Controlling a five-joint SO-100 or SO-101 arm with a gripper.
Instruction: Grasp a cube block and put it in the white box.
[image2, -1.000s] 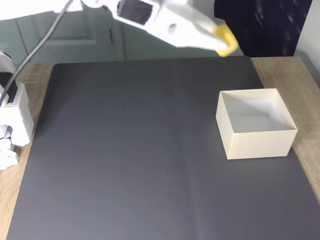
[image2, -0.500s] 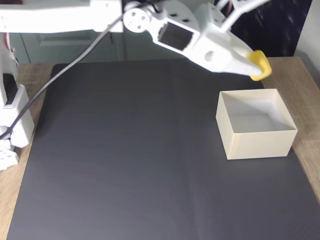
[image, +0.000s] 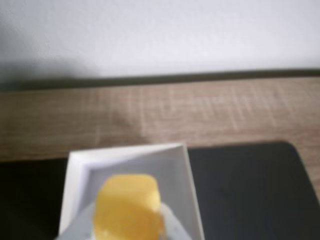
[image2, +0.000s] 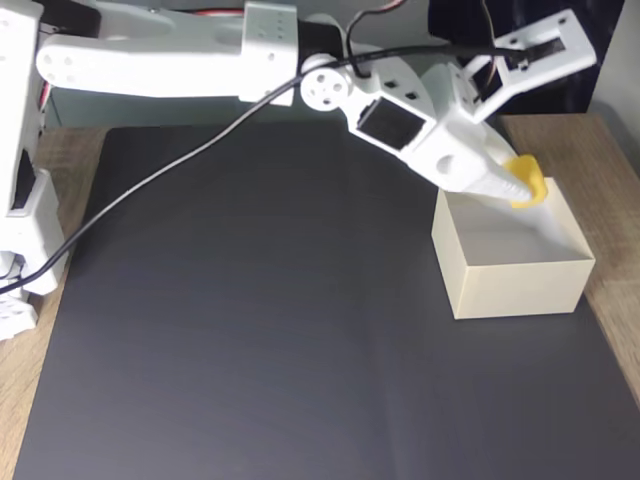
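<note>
In the fixed view the end effector (image2: 522, 190) pinches the cube block (image2: 528, 188) at its tip — closed on it. The cube hangs just above the white box (image2: 515, 285), at the box's far edge, on the right of the desk (image2: 610, 150).

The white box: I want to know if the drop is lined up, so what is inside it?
Nothing lies inside the white box; the cube block, held by the gripper, hangs above its opening, hiding part of the floor.

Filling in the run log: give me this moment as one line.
phase: carry over box | gripper: shut on cube block | white box: empty | cube above box opening
</note>
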